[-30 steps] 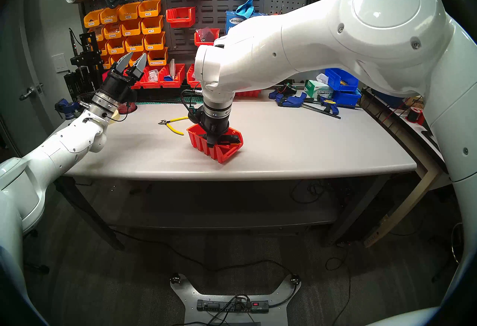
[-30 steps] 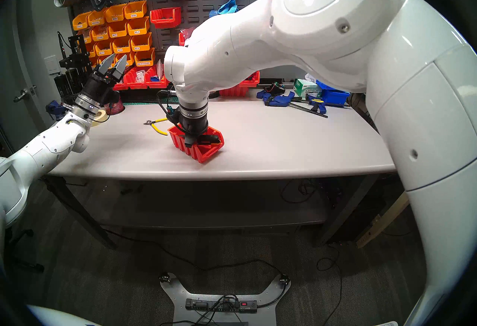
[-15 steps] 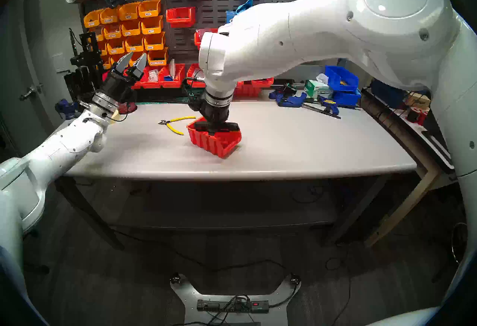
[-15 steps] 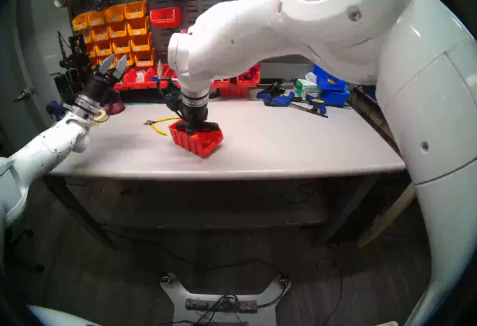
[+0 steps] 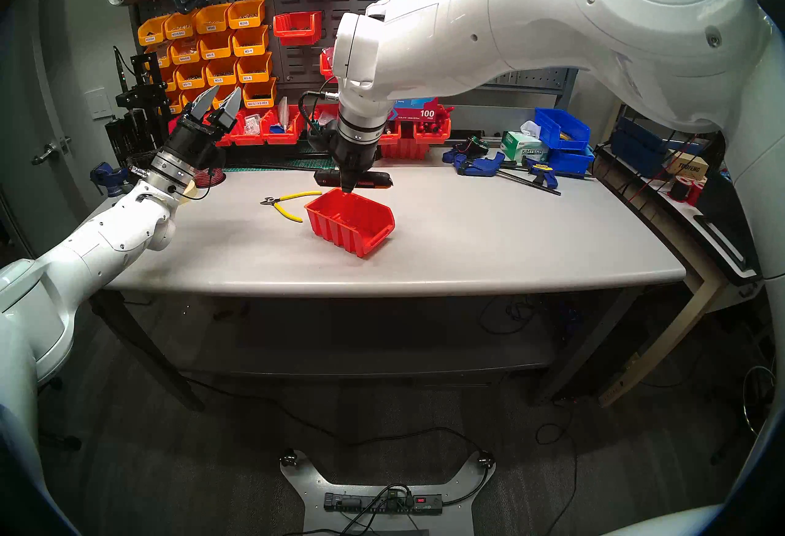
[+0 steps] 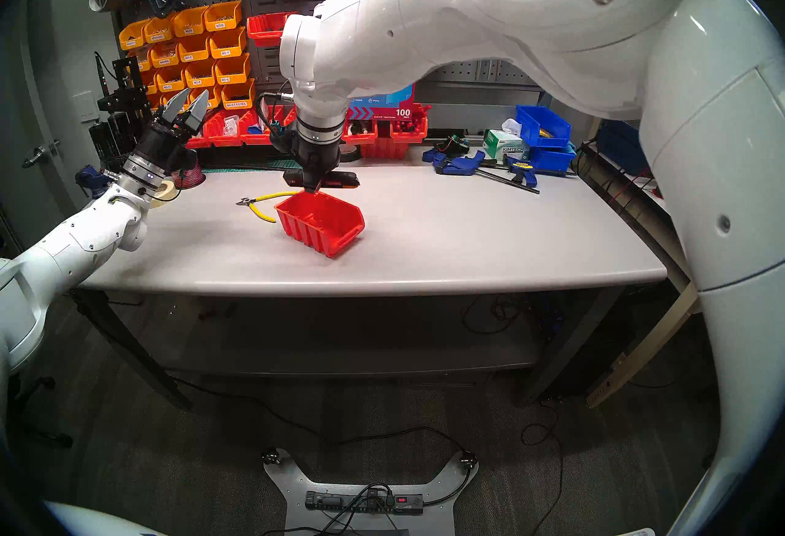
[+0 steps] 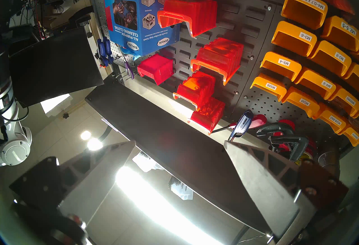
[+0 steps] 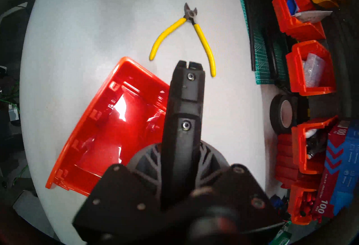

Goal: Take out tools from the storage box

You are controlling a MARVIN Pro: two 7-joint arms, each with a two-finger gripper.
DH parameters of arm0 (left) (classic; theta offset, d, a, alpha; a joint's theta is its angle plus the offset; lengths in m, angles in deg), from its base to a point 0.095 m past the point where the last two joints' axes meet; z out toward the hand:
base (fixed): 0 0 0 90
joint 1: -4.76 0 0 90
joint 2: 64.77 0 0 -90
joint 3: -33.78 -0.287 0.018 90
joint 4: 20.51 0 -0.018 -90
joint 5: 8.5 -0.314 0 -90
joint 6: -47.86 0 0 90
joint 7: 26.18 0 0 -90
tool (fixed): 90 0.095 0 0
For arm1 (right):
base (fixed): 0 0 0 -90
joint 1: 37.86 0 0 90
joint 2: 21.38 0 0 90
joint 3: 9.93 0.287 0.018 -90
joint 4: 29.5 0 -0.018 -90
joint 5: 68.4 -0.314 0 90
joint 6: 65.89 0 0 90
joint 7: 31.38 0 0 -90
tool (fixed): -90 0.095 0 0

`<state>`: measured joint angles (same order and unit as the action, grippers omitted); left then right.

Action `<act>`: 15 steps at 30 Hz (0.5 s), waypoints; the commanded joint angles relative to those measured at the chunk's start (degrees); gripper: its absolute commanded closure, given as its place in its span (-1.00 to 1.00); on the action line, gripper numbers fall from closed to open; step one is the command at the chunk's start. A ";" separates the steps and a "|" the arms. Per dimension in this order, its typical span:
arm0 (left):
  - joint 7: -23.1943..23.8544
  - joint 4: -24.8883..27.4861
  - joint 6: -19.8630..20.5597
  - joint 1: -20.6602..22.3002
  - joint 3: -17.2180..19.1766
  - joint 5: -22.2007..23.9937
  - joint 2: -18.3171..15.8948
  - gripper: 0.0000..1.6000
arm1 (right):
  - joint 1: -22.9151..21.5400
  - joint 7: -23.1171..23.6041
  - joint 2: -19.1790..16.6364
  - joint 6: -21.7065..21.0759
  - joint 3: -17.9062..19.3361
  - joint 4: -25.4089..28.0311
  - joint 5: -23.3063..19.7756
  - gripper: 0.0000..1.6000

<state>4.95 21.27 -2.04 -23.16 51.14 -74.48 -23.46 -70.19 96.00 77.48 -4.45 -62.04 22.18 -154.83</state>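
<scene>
Where the white right arm reaches in over the grey rectangular worktable (image 5: pixel 509 242), its bulk hides much of the pegboard behind. The red-orange ribbed plastic storage box (image 5: pixel 352 225) sits mid-table with its lower lip toward the front right; its interior, seen in the right wrist view (image 8: pixel 108 126), shows only bare glossy floor. Just above the box's far rim hangs the right gripper (image 5: pixel 347 188), fingers pinched onto a black elongated knife-like tool (image 5: pixel 374 181) held level and clear of the box; its middle is covered by the fingers, and any coloured tip is hard to make out. In the wrist view the tool (image 8: pixel 184 106) fills the centre, its near end lost in blur. The left gripper (image 5: pixel 217 98) is raised at the table's left edge, fingers parted, holding nothing. Left of the box, apart from it, lie small yellow-handled cutters (image 5: pixel 286 204) with handles spread.
</scene>
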 commanded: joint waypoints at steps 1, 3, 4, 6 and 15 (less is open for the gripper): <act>0.09 0.00 0.08 0.93 0.48 0.13 0.03 -1.00 | -3.02 -1.67 -4.36 -2.00 -1.72 0.20 -0.10 1.00; 0.09 0.00 0.08 0.93 0.48 0.13 0.03 -1.00 | -2.93 -2.00 -5.52 -2.80 -2.55 1.17 -0.40 1.00; 0.09 0.00 0.08 0.92 0.48 0.13 0.02 -1.00 | -2.83 -2.18 -6.10 -3.39 -3.09 1.76 -0.52 1.00; 0.09 0.00 0.08 0.92 0.48 0.13 0.02 -1.00 | -2.78 -2.62 -7.28 -4.20 -3.86 3.03 -0.89 1.00; 0.08 -0.06 0.08 0.96 0.49 0.14 0.06 -1.00 | -3.42 -9.98 -12.74 -6.03 -5.13 13.32 -5.22 1.00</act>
<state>4.96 21.27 -2.04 -23.17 51.13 -74.48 -23.47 -71.54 91.40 69.37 -9.64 -67.58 30.84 -157.59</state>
